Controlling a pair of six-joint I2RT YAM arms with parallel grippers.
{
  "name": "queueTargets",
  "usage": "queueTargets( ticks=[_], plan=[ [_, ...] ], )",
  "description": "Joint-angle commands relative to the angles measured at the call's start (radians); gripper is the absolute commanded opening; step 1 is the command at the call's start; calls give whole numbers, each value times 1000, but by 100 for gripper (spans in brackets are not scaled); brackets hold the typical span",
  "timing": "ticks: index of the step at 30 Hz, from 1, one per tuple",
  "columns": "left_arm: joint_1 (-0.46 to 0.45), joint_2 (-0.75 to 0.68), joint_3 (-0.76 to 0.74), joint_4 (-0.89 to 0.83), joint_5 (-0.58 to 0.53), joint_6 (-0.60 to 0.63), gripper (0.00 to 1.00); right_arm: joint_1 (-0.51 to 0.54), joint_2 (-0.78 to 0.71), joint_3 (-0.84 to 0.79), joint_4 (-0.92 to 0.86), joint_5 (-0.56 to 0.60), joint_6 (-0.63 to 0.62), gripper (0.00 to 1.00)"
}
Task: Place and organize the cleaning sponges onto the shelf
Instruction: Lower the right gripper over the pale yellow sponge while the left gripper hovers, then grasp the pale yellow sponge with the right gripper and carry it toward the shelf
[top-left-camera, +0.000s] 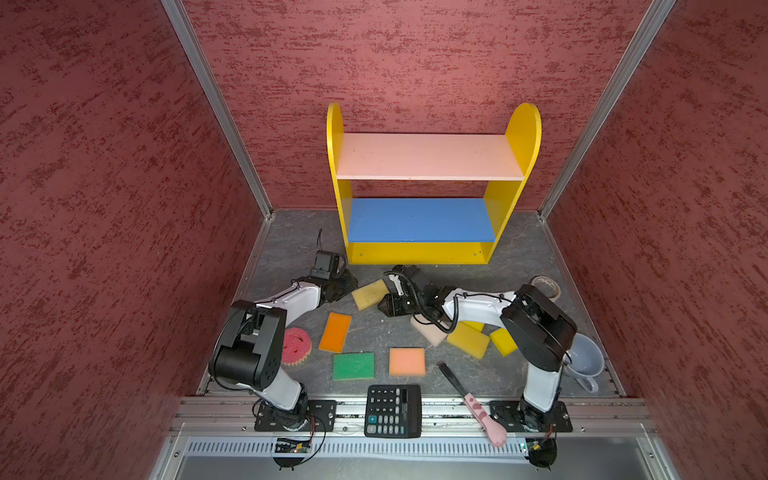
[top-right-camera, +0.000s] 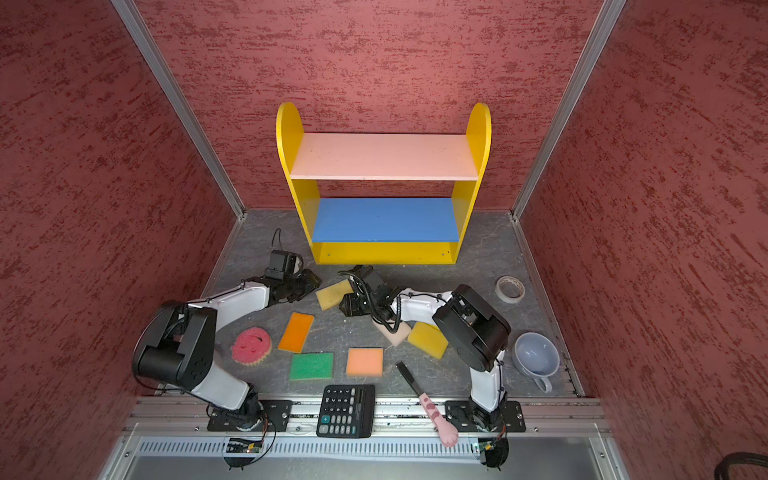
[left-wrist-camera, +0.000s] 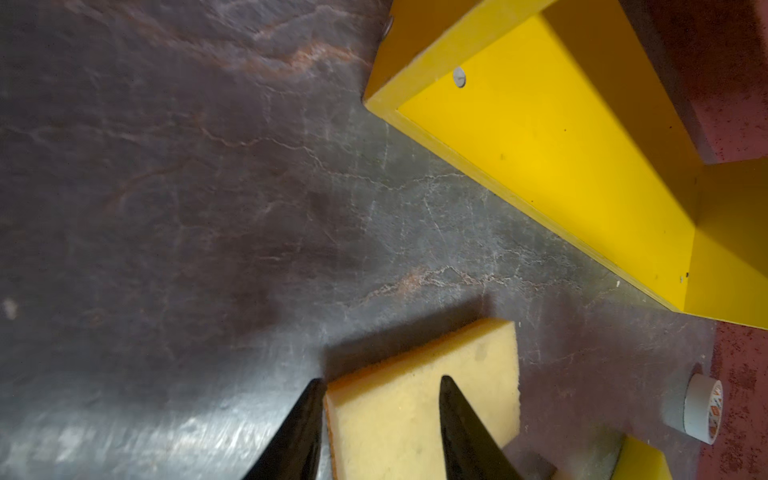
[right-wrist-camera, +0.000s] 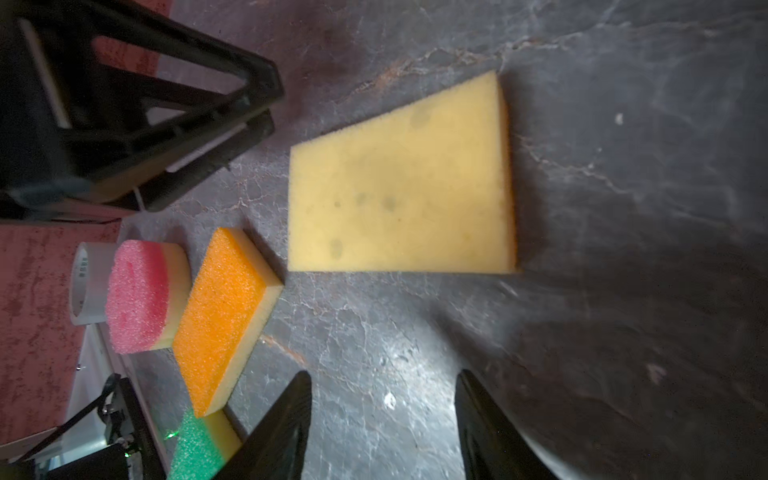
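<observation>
- In both top views the pale yellow sponge is laid flat on the bench, at 6 o'clock of the shelf.
- The jaws of the left gripper are held parted and empty at the sponge's 9 o'clock, just beside it.
- The jaws of the right gripper are held open, gripping nothing, at its 4 o'clock.

We see a robot lab's test booth: red textured panels in aluminium framing stand behind and beside the shelf, and two robot arms are bolted to a rail before it.
</observation>
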Motion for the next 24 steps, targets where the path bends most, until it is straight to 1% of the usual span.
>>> queueTargets(
  ticks=[1,6,10,13,16,19,24],
  plan=[
    [-7,29,24,38,-6,-7,44,-22,49,24,119,-66,105,57],
    [-50,41,7,52,-8,-25,44,-76,112,34,190,-103,186,57],
    [-106,52,-6,60,10,-61,34,-115,142,53,220,-108,211,56],
    [-148,48,-10,65,18,-84,30,-134,151,83,198,-82,200,55],
    [-188,43,-3,65,26,-100,30,-149,151,107,173,-54,184,55],
    [-197,22,10,60,21,-106,31,-157,139,117,132,-26,169,55],
    [-186,-40,24,34,-26,-90,39,-155,111,100,56,18,123,55]
  ],
)
